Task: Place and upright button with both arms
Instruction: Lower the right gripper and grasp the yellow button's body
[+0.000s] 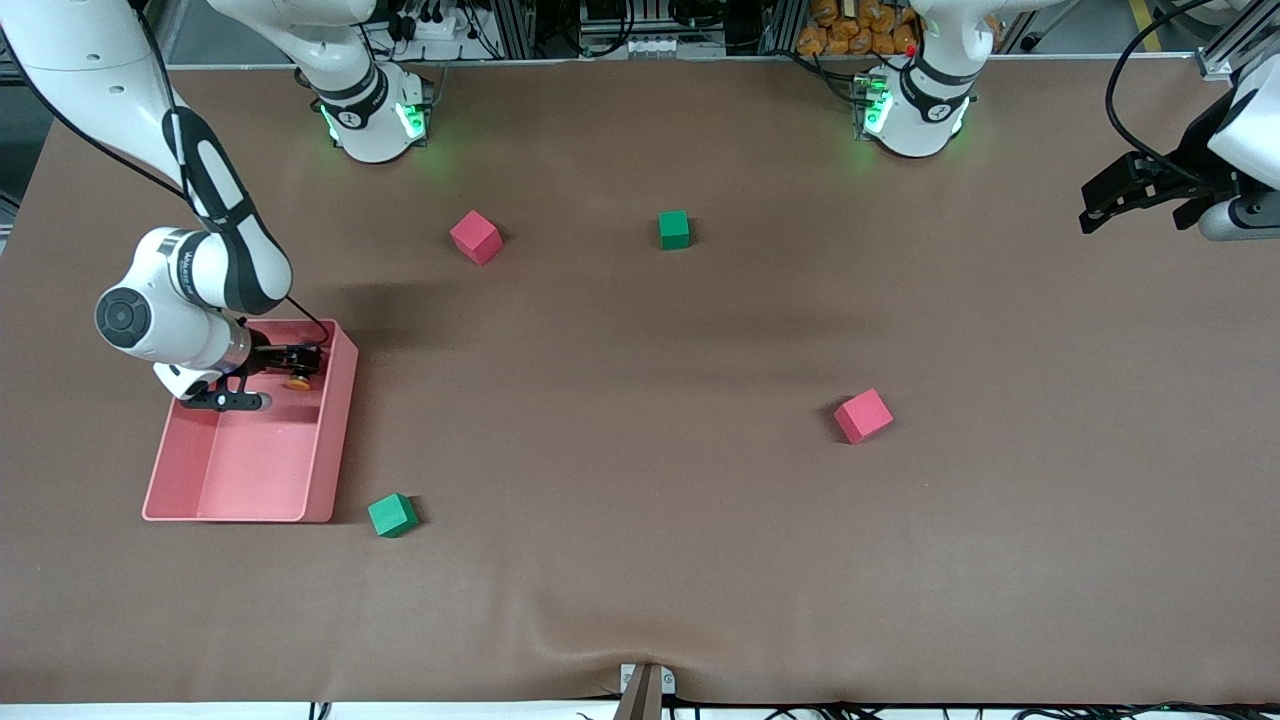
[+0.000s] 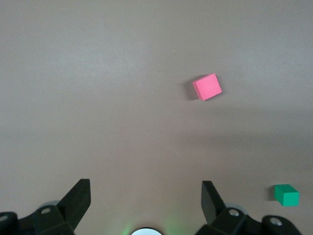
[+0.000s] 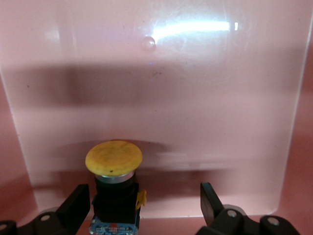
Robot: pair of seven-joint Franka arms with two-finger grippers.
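Down inside the pink tray [image 1: 330, 440], at the right arm's end of the table, the right gripper [image 3: 142, 205] stands spread around the button [image 3: 114, 183], not yet pinching. It looks light and rigid, its yellow cap smooth, so the black body is the better hold. No readable writing. The left gripper [image 2: 145, 196] waits spread above bare table at the left arm's end.

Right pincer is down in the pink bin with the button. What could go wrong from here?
1. The right pincer is open, with the button close to one finger and well clear of the other, so closing may push or tip it rather than grip it squarely.
2. The pincer works low beside the pink bin's wall; lifting or swinging out might catch it.
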